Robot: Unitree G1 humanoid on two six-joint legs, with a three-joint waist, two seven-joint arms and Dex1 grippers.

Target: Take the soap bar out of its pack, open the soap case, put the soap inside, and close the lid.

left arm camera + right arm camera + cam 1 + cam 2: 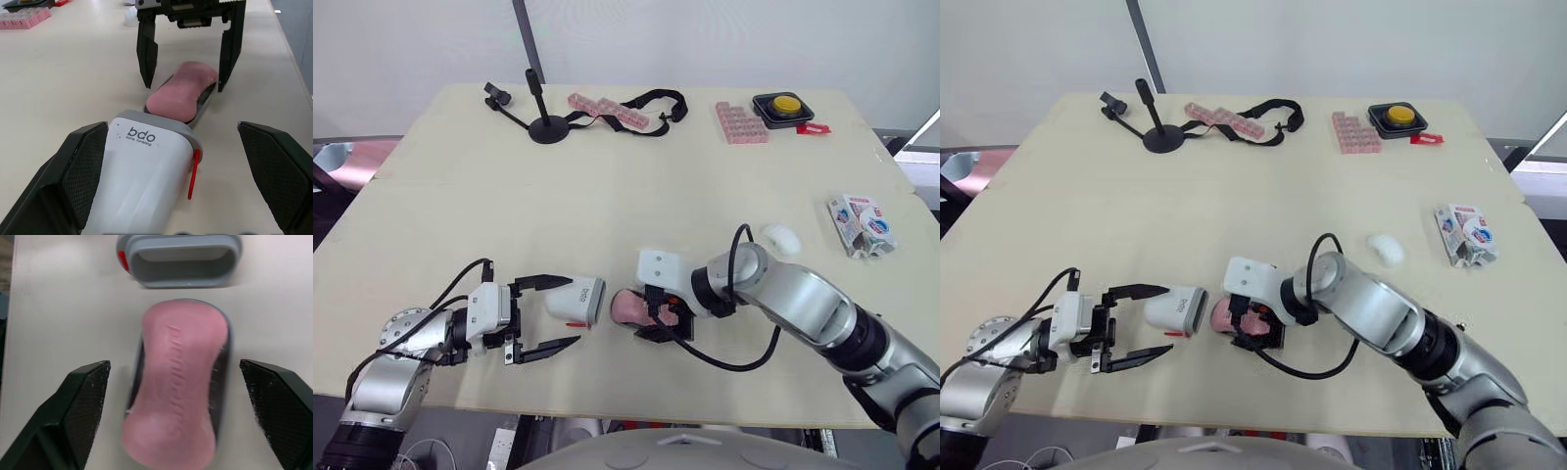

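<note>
Pale matte tabletop [607,196]. Waisted pink soap [178,382] sat on its mostly hidden dark tray [222,377] between my right gripper's [175,364] spread fingers; left gripper [574,309], also released, straddled the glossy white lid [142,191].

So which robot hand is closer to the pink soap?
The right. The right gripper has its open fingers on either side of the pink soap. The left gripper is farther off, open around the white case beside the soap.
</note>
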